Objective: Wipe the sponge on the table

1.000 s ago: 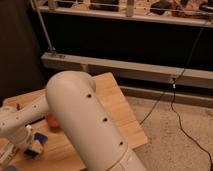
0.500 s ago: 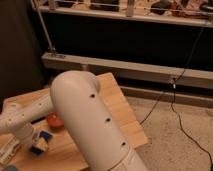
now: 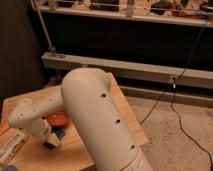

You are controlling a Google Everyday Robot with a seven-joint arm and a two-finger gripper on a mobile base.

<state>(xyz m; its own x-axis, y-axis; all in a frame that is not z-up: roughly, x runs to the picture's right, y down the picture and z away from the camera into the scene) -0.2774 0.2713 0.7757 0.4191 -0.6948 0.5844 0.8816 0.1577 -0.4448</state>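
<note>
Our gripper holds the flat bright-blue sponge on the light plank wooden table. Wiping may knock the neighbouring orange-red bowl.

— Any words, labels or numbers you can read from there?

— None that I can make out. My hand is at the lower left of the frame, low over the table and holding the sponge. I can read no lettering on any of them, nor on the white tube at the left edge.
</note>
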